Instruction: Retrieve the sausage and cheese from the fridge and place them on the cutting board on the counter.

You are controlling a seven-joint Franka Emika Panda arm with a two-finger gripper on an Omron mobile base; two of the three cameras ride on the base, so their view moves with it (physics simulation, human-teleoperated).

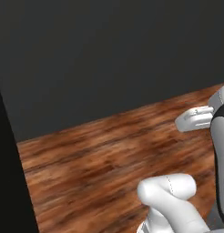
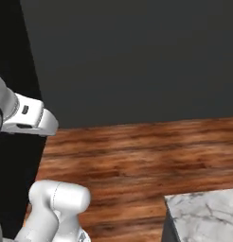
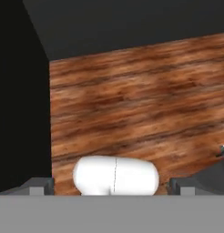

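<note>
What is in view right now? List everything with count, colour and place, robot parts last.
dark grey wall: one, matt charcoal, across the top of both base views.
brown wooden plank floor: one, reddish-brown, below the wall in every view.
tall black panel: one, black, at the left edge of each view; what it belongs to cannot be told.
white-grey veined marble counter: one corner, lower right of the right base view, over a dark cabinet side.
white robot arm: one, white with dark joints, lower right in the left base view.
gripper: one, dark finger tips standing wide apart at the bottom of the hand view, open, nothing between them.
</note>
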